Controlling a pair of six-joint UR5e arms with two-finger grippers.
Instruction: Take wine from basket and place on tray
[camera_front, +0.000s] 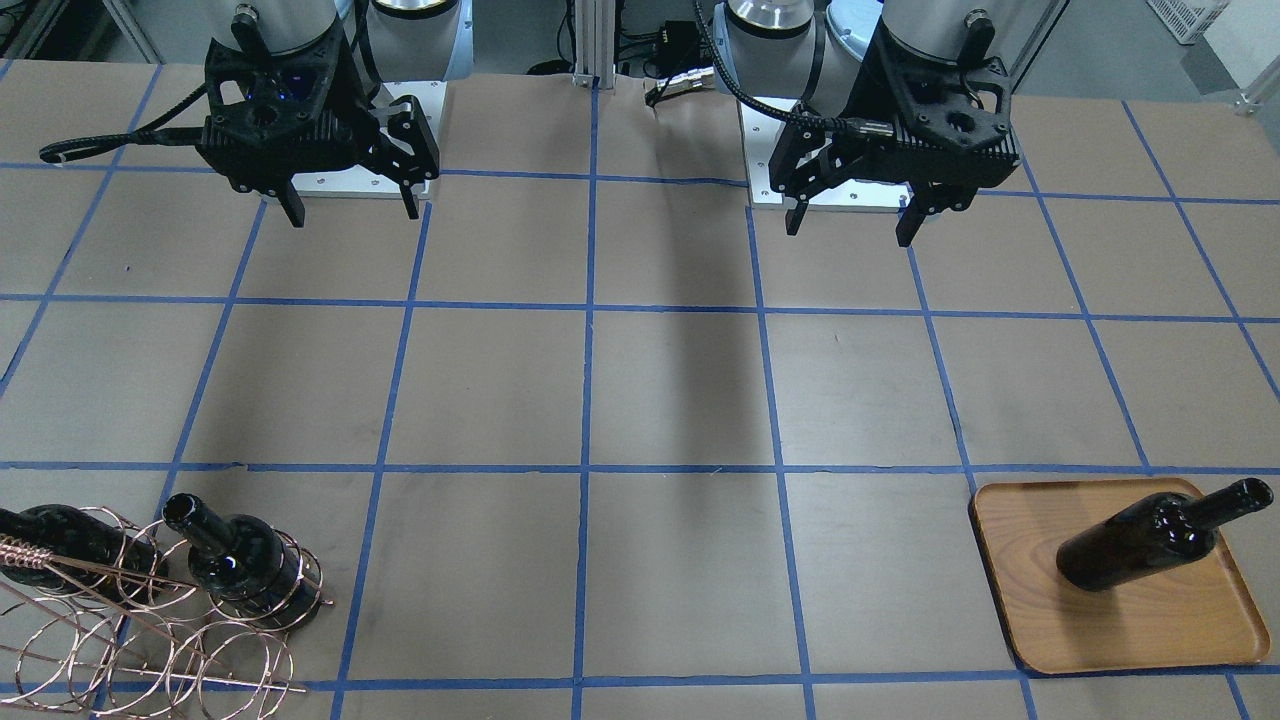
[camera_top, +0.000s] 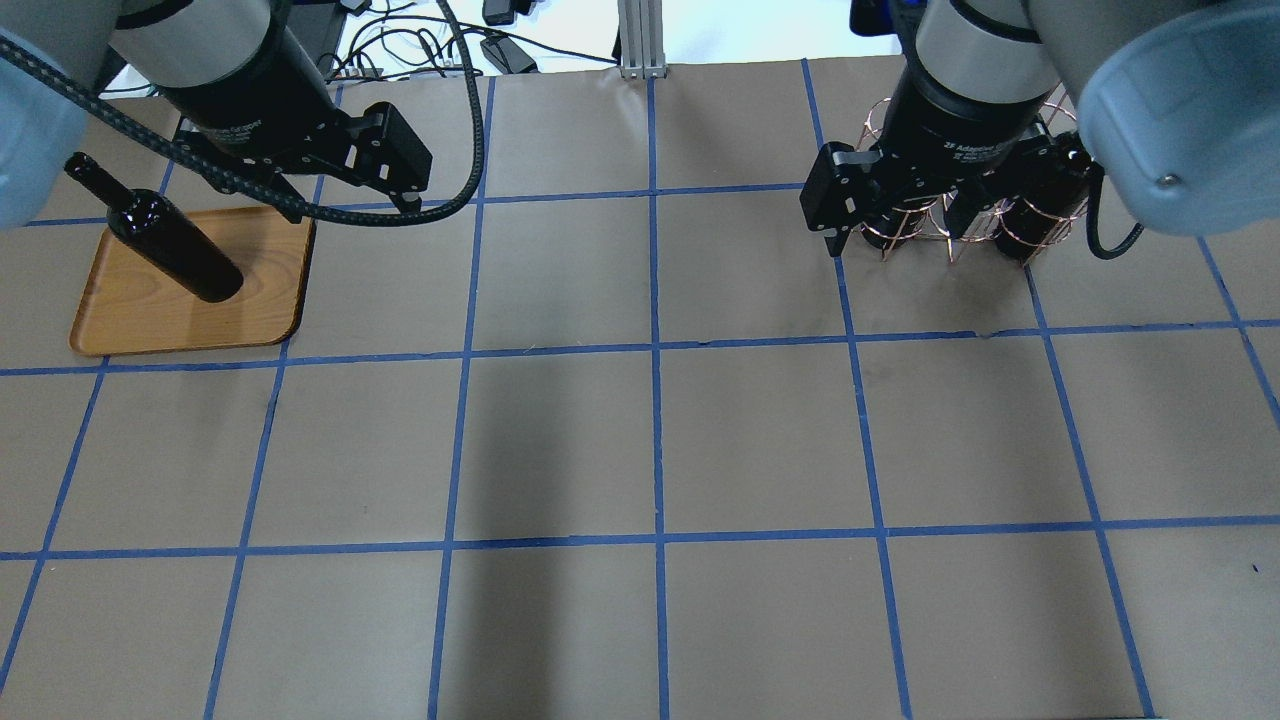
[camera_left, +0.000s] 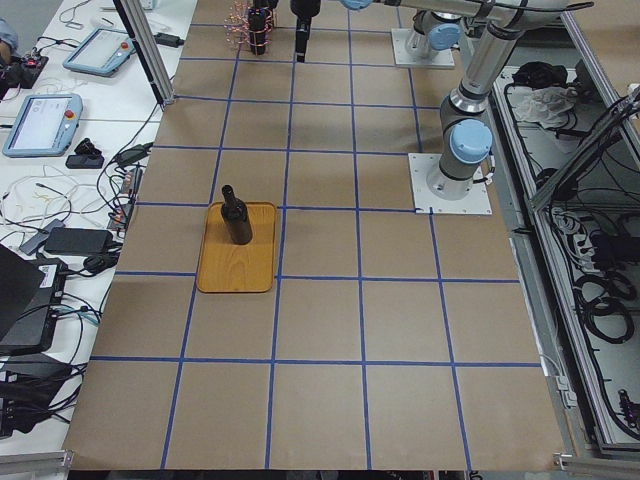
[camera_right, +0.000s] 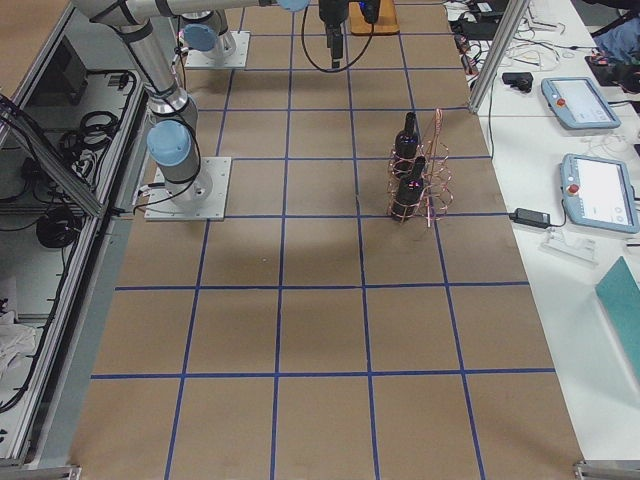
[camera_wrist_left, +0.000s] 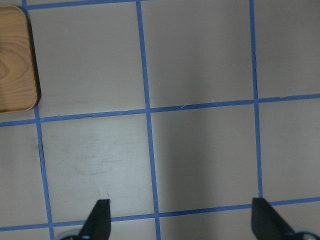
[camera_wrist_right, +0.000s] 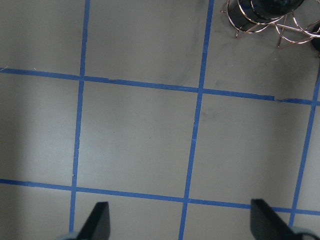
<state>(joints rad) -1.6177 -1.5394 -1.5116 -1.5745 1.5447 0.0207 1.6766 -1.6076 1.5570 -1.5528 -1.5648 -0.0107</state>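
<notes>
Closest to the front camera sit the basket (camera_front: 160, 600) and the tray (camera_front: 1040, 620), well apart, at opposite ends of the table. One wine bottle (camera_front: 1140, 550) stands up on the tray. Two other bottles (camera_front: 245, 565) are in the basket's wire rings, with their necks sticking out.

Both of my arms hang high near the robot's base. The left gripper (camera_front: 852, 230) is spread wide and has nothing in it. The right gripper (camera_front: 353, 216) is spread wide too, and its wrist camera shows only bare table between the fingers, with the basket up in one corner.

I think I am between trips: one bottle is done and no bottle is held. If more wine has to go over, the right arm is the closer one to the basket. It needs to come down over a bottle, close firmly on it, and slide it out of the rings without catching the thin wire or tipping the basket.
</notes>
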